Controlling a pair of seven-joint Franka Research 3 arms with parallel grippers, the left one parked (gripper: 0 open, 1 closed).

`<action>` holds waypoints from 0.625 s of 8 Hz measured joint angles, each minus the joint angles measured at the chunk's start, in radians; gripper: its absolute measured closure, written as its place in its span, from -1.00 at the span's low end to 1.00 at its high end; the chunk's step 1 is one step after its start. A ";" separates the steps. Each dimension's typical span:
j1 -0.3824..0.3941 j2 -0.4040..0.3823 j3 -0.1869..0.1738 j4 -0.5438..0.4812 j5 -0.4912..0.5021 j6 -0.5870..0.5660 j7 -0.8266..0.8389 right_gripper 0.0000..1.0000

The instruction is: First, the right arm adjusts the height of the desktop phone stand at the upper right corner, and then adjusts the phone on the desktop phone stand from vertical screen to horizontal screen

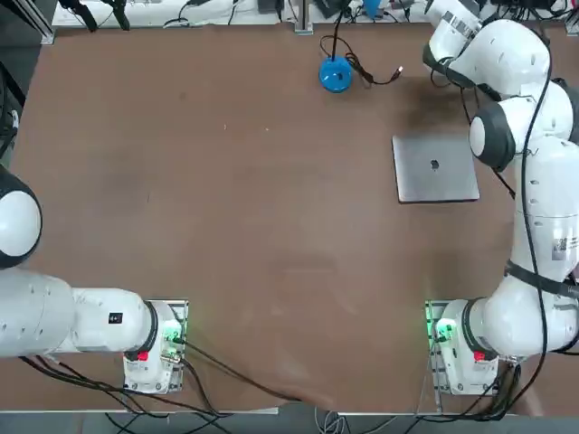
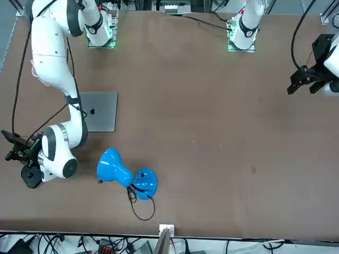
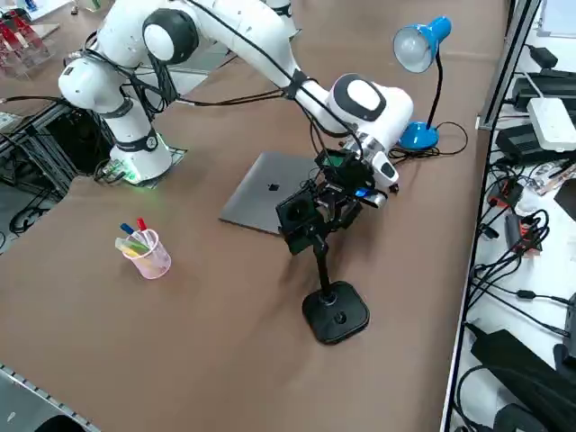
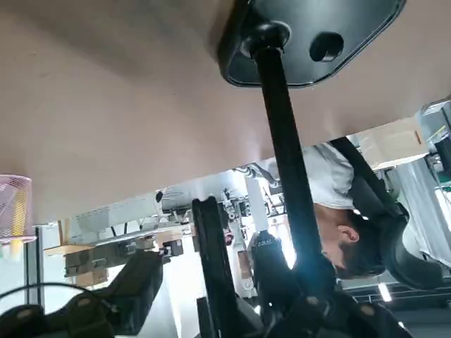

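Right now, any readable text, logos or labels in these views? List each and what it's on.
No words or numbers can be read.
Logo, no lettering: an apple mark on the laptop lid.
Printed label on the right arm: too small to read.
The right hand at the phone stand shows no text.

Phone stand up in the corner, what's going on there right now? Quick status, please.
Right hand at the top of the desktop phone stand, by the phone. Stand upright on its base. Laptop close behind; nothing blocking.

Right arm hides the desktop phone stand overhead.
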 joint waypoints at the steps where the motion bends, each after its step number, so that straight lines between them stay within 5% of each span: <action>1: -0.002 0.013 0.000 0.017 0.007 -0.012 0.000 -0.59; 5: -0.031 0.024 0.001 0.038 0.023 -0.018 -0.003 -0.52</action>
